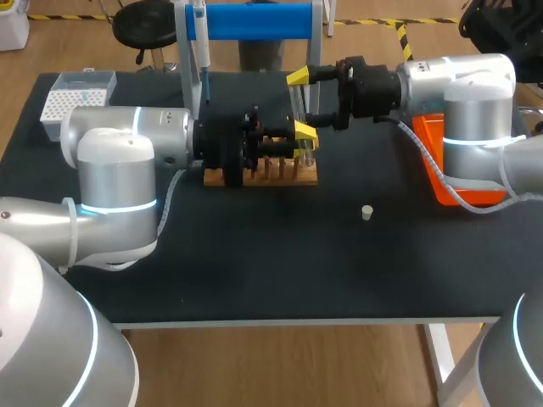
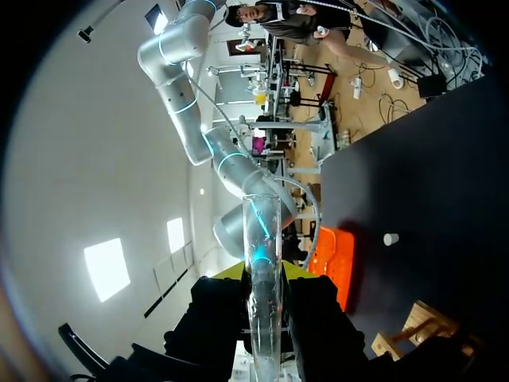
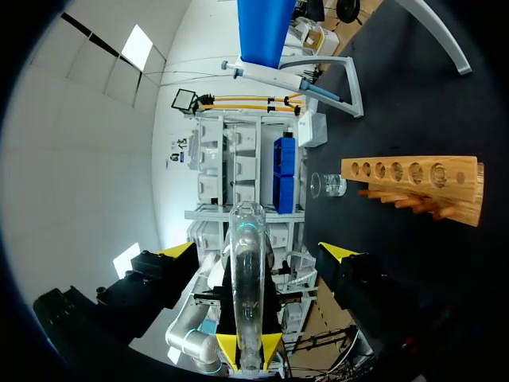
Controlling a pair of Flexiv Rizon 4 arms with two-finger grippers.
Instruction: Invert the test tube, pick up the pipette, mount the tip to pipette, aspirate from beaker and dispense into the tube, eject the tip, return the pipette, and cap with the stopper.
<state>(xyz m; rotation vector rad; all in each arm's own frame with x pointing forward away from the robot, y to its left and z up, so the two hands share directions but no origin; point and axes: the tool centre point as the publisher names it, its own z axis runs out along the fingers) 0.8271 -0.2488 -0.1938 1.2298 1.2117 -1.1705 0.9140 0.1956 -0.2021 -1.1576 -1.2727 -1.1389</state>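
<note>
Black table [image 1: 280, 271] carries the rack [image 1: 263, 174], with the stopper [image 1: 366, 212] at its 4 o'clock. Only the right wrist view shows the beaker [image 3: 328, 185]. At the rack the left gripper [image 2: 262, 274] pinches the tube [image 2: 261, 215]. The right gripper [image 3: 260, 252] gapes wide around it, not touching.

Bright, even overhead light. Faint soft shadows on the matte black bench [image 1: 254, 280]. Specular streaks along the clear glass test tube [image 3: 245, 270]. Wrist views bend straight lines hard near edges.
</note>
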